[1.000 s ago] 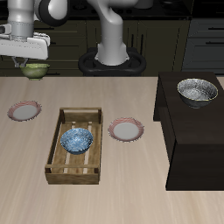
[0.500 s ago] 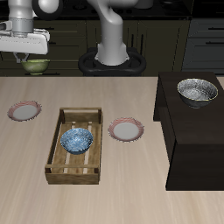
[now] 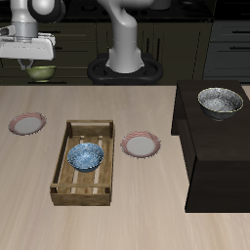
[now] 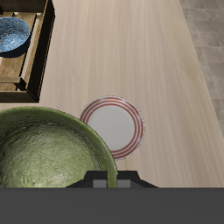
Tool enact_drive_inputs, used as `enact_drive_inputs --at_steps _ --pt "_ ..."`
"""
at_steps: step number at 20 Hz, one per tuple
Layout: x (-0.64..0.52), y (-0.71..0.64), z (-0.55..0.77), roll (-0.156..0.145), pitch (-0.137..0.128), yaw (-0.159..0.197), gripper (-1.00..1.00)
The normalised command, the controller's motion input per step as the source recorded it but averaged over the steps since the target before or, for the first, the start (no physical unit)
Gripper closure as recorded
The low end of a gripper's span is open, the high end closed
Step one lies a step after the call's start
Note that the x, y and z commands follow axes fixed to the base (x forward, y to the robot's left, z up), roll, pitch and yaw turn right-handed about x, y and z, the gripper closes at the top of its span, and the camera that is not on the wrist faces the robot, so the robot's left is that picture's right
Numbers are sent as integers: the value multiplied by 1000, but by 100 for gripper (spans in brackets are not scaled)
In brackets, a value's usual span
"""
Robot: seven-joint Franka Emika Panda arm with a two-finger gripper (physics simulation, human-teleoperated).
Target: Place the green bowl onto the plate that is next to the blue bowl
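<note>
My gripper (image 3: 37, 62) is shut on the green bowl (image 3: 40, 71) and holds it high above the table's back edge. In the wrist view the green bowl (image 4: 48, 149) fills the near field, olive with a pale mottled inside. The blue bowl (image 3: 86, 155) sits in a wooden tray (image 3: 66, 172); it also shows in the wrist view (image 4: 12, 33). A red-rimmed plate (image 3: 142, 145) lies right beside the tray. Another red-rimmed plate (image 3: 27, 123) lies on the tray's other side, below my gripper; the wrist view shows it (image 4: 114, 124) beneath the bowl.
A silvery-grey bowl (image 3: 220, 102) rests on a raised black block (image 3: 210, 146) at the table's side. The robot's base (image 3: 124, 68) stands at the table's back. The wooden tray's rim (image 4: 39, 52) shows in the wrist view.
My gripper has risen a little with the green bowl in it. Between half a second ago and now it has hardly moved.
</note>
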Motion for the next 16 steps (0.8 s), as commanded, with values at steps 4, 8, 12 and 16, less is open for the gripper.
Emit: enact_drive_inputs --at_steps 4,8,12,16 --pt "-137 -107 -80 -4 -51 -21 100" --pt "63 -142 -127 -24 -69 10 100" --pt "345 -182 -228 -50 10 -43 100" --pt "393 -96 -327 -37 35 -41 100"
